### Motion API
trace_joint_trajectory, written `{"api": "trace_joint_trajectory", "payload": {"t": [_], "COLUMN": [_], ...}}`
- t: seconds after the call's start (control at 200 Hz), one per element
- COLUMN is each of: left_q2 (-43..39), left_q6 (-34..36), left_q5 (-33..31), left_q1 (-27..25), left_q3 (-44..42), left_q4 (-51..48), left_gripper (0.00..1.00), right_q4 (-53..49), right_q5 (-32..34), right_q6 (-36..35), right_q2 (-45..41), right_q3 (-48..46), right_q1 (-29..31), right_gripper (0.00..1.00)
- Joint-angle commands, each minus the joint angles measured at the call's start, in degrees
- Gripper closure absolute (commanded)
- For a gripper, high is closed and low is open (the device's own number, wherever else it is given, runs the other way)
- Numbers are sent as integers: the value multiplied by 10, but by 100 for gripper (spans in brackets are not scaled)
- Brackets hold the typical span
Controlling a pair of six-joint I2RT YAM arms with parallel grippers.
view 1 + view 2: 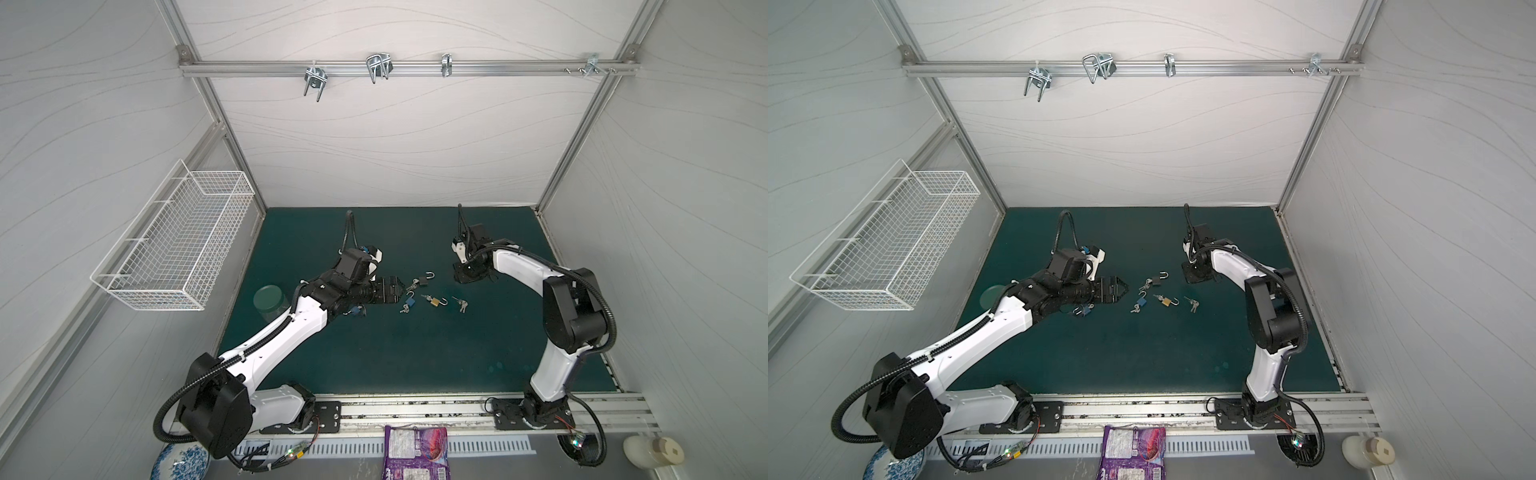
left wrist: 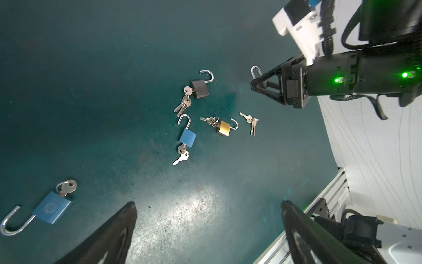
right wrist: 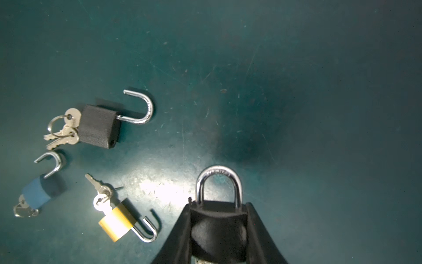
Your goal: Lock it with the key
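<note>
Right pincer (image 3: 219, 204) grips a shut black lock (image 3: 218, 226). Left pincer (image 2: 208, 203) is wide open and empty. Next, it should maybe grab the blue lock (image 2: 53, 206) beside it.

white wavy-lined walls (image 1: 395, 145), alu frame (image 1: 588, 124), teal mat (image 1: 395, 353) with glare (image 2: 201, 212) by the left gripper (image 2: 207, 203), wire basket (image 1: 174, 249) on the wall well to its left, hooks (image 1: 378, 66) on the rail (image 1: 519, 66) beyond

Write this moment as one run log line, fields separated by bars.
left hand: open, empty | right hand: shut on black padlock, shackle closed | loose keys: on mat
</note>
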Motion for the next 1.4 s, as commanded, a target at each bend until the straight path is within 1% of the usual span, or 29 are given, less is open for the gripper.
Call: {"api": "trace_joint_trajectory", "payload": {"t": [0.0,0.13,0.26,0.31,0.355,0.39,0.59,0.665,0.74,0.79,0.82,0.85,0.945,1.04,1.12,1.235,1.395], "left_q2": [-14,-13,-8,-7,-7,-6,-16,-18,-19,-21,-23,-26,-39,-55,-70,-96,-123], "left_q6": [-14,-12,-19,-24,-27,-28,-31,-41,-62,-78,-85,-91,-92,-97,-112,-125,-137], "left_q5": [-9,-10,-9,-5,-1,3,2,0,14,33,42,47,51,44,48,44,46], "left_q1": [4,6,10,11,11,11,12,16,32,48,57,65,85,98,107,109,115], "left_q3": [-2,-8,-10,-10,-10,-12,-32,-39,-50,-62,-71,-78,-95,-116,-135,-159,-187], "left_q4": [29,31,38,41,41,40,44,49,63,80,91,99,110,127,145,164,182], "left_gripper": [1,1,1,1,1,1,1,1,1,1,1,1,1,11,12,13,16], "right_q4": [-43,-56,-61,-63,-66,-67,-72,-72,-66,-57,-47,-37,5,55,84,79,67], "right_q5": [-11,5,28,35,37,38,39,34,34,30,27,23,5,-25,-61,-77,-101], "right_q6": [-27,-38,-45,-46,-48,-48,-48,-45,-40,-35,-28,-22,-2,4,7,4,7], "right_q2": [25,39,48,54,59,64,83,82,69,56,47,37,-3,-45,-63,-49,-16], "right_q3": [23,36,41,44,47,50,60,60,54,47,39,30,-11,-58,-86,-88,-71], "right_q1": [-1,7,13,15,16,17,23,21,21,21,22,22,26,45,62,89,94], "right_gripper": [100,100,95,90,83,80,67,58,49,47,42,40,40,44,45,49,49]}}
